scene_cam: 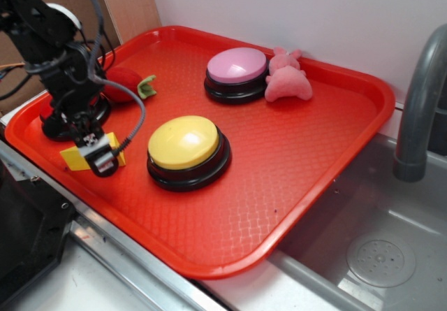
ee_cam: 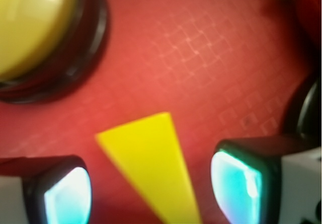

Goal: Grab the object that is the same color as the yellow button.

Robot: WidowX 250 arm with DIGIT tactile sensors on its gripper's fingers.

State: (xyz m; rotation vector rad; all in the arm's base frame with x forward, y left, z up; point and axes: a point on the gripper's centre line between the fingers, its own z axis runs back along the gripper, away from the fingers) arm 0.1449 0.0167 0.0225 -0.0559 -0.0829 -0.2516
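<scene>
The yellow wedge [ee_cam: 151, 163] lies flat on the red tray between my two open fingers, with red tray showing on both sides of it. In the exterior view the wedge [scene_cam: 71, 158] pokes out to the left under my gripper [scene_cam: 94, 156], which is low over it at the tray's front left. The yellow button [scene_cam: 184, 142] with its black base stands just to the right of the gripper; it also shows at the top left of the wrist view [ee_cam: 35, 25].
The red tray [scene_cam: 293, 185] also holds a pink button [scene_cam: 237, 66], a pink plush toy [scene_cam: 288, 77], a red strawberry-like toy [scene_cam: 126, 84] and a dark-based button [scene_cam: 52, 126] behind my arm. A metal sink with a grey tap [scene_cam: 419, 101] is to the right.
</scene>
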